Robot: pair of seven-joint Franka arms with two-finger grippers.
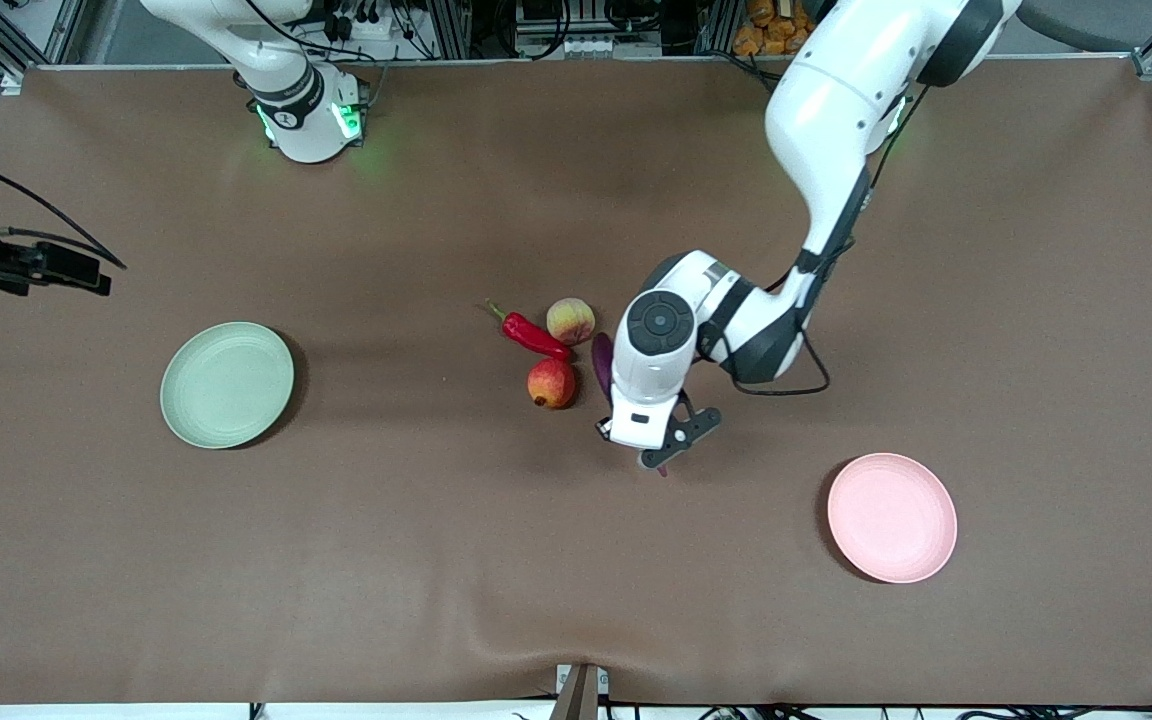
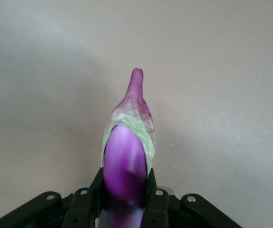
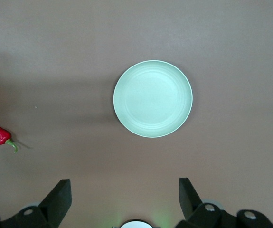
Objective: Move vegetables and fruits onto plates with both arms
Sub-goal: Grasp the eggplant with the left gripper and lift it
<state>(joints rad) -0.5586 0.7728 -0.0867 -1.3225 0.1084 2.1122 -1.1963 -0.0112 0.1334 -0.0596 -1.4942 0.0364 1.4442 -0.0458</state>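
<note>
Purple eggplant [image 2: 125, 166], we saw, was up off the table, clenched by the left gripper [image 2: 124, 190]. Over the green plate [image 3: 153, 99] our waiting right gripper [image 3: 124, 197] hung, fingers spread.

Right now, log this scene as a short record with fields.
left gripper: jaws shut on the eggplant, lifted off the table
right gripper: jaws open, high over the green plate, waiting
chili pepper: on table, between peach and pomegranate
pink plate: bare, toward the left arm's end
green plate: bare
</note>
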